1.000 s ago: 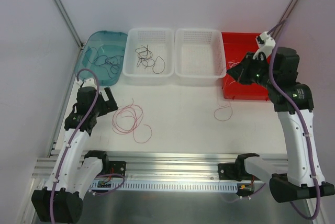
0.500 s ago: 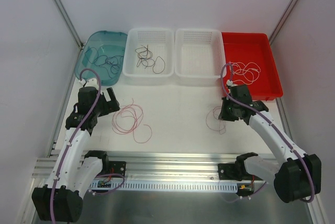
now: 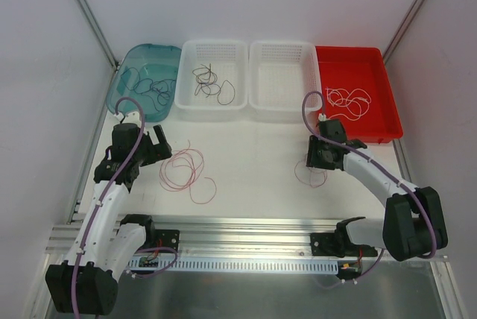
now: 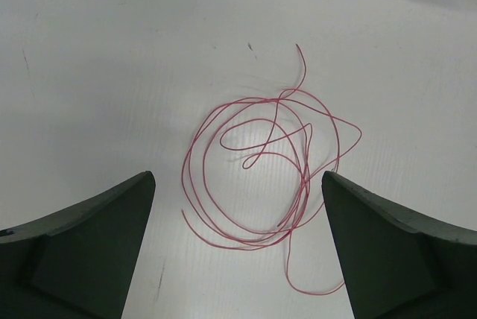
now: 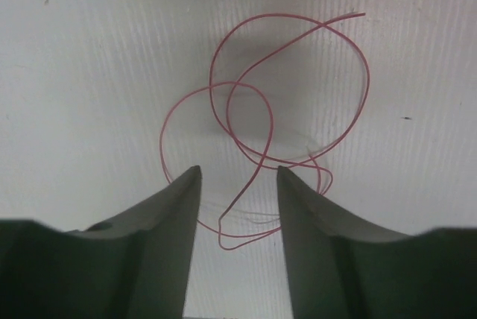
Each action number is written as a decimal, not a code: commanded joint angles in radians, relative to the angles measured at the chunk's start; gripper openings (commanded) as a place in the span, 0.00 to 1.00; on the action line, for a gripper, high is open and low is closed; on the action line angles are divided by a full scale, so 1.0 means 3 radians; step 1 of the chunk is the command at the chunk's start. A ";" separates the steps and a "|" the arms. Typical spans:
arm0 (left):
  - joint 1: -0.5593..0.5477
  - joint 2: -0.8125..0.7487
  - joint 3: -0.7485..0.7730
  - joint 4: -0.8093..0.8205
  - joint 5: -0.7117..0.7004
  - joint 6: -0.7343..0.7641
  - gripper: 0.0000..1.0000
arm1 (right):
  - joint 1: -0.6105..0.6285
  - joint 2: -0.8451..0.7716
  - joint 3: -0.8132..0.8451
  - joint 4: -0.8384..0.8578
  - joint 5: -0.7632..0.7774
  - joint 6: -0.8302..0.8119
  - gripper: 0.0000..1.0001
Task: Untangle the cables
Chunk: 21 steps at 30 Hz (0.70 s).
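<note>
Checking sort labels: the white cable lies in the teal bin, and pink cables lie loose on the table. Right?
No. The top external view shows the white cable in the red tray. Pink cables do lie loose on the table.

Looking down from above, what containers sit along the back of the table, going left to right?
From the left: teal bin → white basket holding dark cables → second white basket → red tray holding a white cable.
</note>
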 commanded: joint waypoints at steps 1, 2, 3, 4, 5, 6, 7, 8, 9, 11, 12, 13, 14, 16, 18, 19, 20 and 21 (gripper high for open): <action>0.0006 0.0011 -0.0016 0.0091 0.0117 0.0068 0.96 | 0.0042 -0.0009 0.0090 0.0005 0.0203 -0.0097 0.53; 0.0006 0.0011 -0.0016 0.0091 0.0117 0.0068 0.96 | 0.0037 0.0001 0.0100 -0.0036 0.0213 -0.0133 0.56; 0.0006 0.0011 -0.0011 0.0096 0.0127 0.0068 0.96 | 0.0047 0.0027 0.0116 -0.0061 0.0228 -0.0189 0.60; 0.0006 0.0006 -0.0016 0.0102 0.0132 0.0068 0.96 | 0.0042 0.0042 0.0156 -0.0117 0.0259 -0.0205 0.62; 0.0006 0.0011 -0.0016 0.0091 0.0132 0.0073 0.96 | 0.0047 0.0063 0.0182 -0.0143 0.0279 -0.0235 0.63; 0.0006 0.0006 -0.0016 0.0096 0.0137 0.0073 0.96 | 0.0042 0.0088 0.0207 -0.0154 0.0285 -0.0281 0.64; 0.0006 0.0006 -0.0016 0.0096 0.0143 0.0073 0.96 | 0.0042 0.0109 0.0263 -0.0204 0.0320 -0.0287 0.64; 0.0006 0.0006 -0.0021 0.0096 0.0148 0.0073 0.96 | 0.0042 0.0134 0.0284 -0.0225 0.0351 -0.0282 0.65; 0.0006 0.0006 -0.0016 0.0096 0.0148 0.0078 0.96 | 0.0047 0.0155 0.0310 -0.0240 0.0366 -0.0383 0.68; 0.0006 0.0001 -0.0021 0.0102 0.0163 0.0079 0.96 | 0.0042 0.0262 0.0376 -0.0276 0.0346 -0.0460 0.69; 0.0006 0.0001 -0.0021 0.0102 0.0163 0.0079 0.96 | 0.0042 0.0308 0.0407 -0.0287 0.0310 -0.0486 0.68; 0.0006 -0.0004 -0.0026 0.0102 0.0168 0.0084 0.96 | 0.0037 0.0364 0.0427 -0.0317 0.0239 -0.0527 0.68; 0.0006 0.0001 -0.0021 0.0102 0.0163 0.0084 0.96 | 0.0037 0.0456 0.0448 -0.0327 0.0193 -0.0537 0.68; 0.0006 0.0001 -0.0026 0.0102 0.0168 0.0089 0.96 | 0.0021 0.0654 0.0545 -0.0429 0.0000 -0.0588 0.68; 0.0006 -0.0009 -0.0026 0.0102 0.0173 0.0089 0.96 | 0.0016 0.0727 0.0560 -0.0450 -0.0063 -0.0609 0.68; 0.0006 -0.0004 -0.0026 0.0107 0.0173 0.0089 0.96 | 0.0016 0.0763 0.0581 -0.0471 -0.0083 -0.0614 0.67; 0.0006 -0.0004 -0.0026 0.0107 0.0178 0.0094 0.96 | 0.0006 0.0789 0.0586 -0.0491 -0.0139 -0.0629 0.66; 0.0006 -0.0004 -0.0031 0.0107 0.0178 0.0094 0.96 | -0.0009 0.0844 0.0591 -0.0496 -0.0180 -0.0639 0.65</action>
